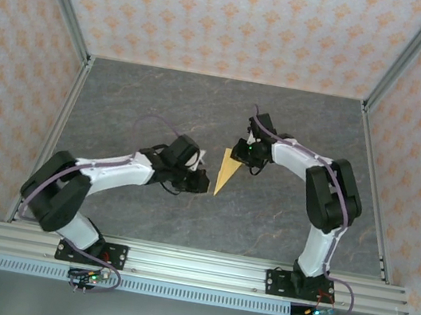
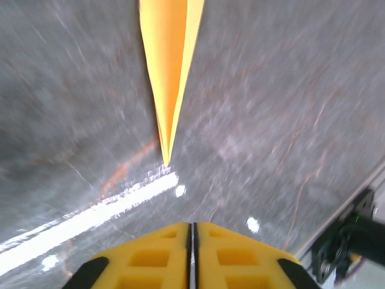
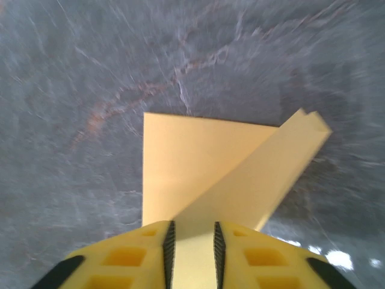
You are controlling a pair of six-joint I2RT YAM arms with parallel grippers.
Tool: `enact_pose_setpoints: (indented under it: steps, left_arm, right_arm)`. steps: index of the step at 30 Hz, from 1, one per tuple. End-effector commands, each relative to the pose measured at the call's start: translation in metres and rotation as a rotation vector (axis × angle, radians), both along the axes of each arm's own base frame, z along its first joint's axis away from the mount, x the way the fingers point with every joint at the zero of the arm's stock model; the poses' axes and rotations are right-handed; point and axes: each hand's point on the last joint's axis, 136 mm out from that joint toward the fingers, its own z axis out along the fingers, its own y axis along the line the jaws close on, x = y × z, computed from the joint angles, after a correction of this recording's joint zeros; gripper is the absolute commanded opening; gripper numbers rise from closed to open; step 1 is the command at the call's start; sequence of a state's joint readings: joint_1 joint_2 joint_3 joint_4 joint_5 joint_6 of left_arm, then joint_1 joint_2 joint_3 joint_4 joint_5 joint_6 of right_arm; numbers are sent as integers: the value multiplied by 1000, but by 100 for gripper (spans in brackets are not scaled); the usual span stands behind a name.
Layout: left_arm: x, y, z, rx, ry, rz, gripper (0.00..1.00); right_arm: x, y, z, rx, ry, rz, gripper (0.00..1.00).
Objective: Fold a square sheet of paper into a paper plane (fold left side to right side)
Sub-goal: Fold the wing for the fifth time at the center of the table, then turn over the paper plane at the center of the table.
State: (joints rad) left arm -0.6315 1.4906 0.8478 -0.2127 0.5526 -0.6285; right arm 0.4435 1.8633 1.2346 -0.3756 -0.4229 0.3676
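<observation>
From above, the paper plane (image 1: 226, 173) lies near the middle of the grey worktop (image 1: 163, 101), its tip toward the near edge; the left claw (image 1: 193, 177) sits just beside its left edge, and the right claw (image 1: 241, 156) is at its wide far end. At the left wrist, the left claw (image 2: 192, 256) is pressed together on nothing; the plane's (image 2: 168, 66) tip rests ahead, apart. At the right wrist, the right claw (image 3: 192, 256) is narrow, parted and empty above a raised flap of the plane (image 3: 180, 162); the rest lies flat.

Robot lab booth: aluminium frame (image 1: 192, 266), patterned wall panels (image 1: 233, 20), grey tabletop (image 1: 162, 109).
</observation>
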Motion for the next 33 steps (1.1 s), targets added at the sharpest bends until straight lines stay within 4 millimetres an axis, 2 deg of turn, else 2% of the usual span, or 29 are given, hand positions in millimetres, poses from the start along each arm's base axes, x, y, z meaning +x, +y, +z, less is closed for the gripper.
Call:
enact_pose_setpoints:
  steps: [1, 3, 6, 9, 13, 17, 20, 25, 27, 30, 31, 33]
  left_arm:
    - [27, 35, 18, 93, -152, 158, 18]
    - [39, 53, 31, 126, -221, 242, 26]
    - [51, 80, 47, 203, -309, 356, 33]
    - [57, 91, 60, 223, -365, 407, 39]
    - [57, 94, 63, 225, -384, 416, 42]
    - [53, 96, 57, 233, -373, 412, 43]
    - [51, 99, 56, 231, -376, 421, 44]
    - [51, 101, 57, 240, -380, 426, 45]
    - [52, 102, 58, 243, -384, 429, 45]
    - [52, 104, 59, 250, -387, 436, 45]
    - [52, 104, 60, 251, -390, 438, 46]
    - [51, 108, 62, 262, -396, 447, 47]
  right_arm:
    - [1, -18, 46, -102, -113, -56, 36]
    - [-9, -21, 50, -163, -120, -68, 44]
    - [-25, -13, 51, -220, -112, -70, 61]
    - [-37, -1, 42, -245, -100, -84, 73]
    - [-40, 19, 23, -283, -70, -58, 76]
    - [-39, 26, 6, -352, -50, -58, 75]
    - [-40, 20, -4, -393, -36, -71, 66]
    - [-44, 8, -6, -450, -32, -79, 38]
    - [-45, 8, 2, -434, -44, -77, 21]
    - [-46, 14, 21, -376, -79, -58, 4]
    - [-46, 16, 29, -356, -94, -49, 1]
    - [-49, 21, 47, -301, -124, -24, 0]
